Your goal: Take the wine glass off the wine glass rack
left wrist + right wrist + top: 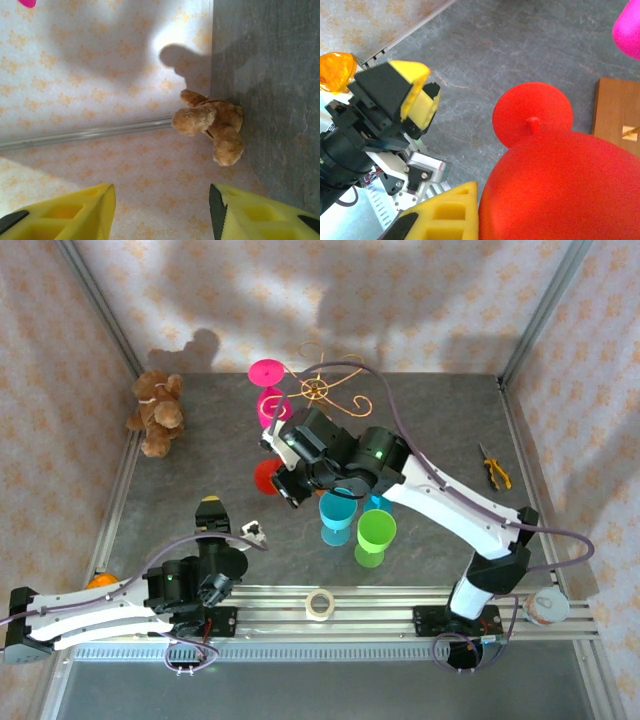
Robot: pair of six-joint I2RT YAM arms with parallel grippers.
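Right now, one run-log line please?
right tool: shut on red wine glass, clear of rack | left tool: open, empty

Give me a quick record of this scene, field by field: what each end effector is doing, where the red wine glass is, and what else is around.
left end effector: open, empty, facing the teddy bear
right end effector: shut on the red wine glass, apparently at its stem
red wine glass: clear of the wire arms, beside the wooden base
wine glass rack: back centre of the table, pink wine glass at its left side
other items: blue glasses, green glass, pliers, tape roll
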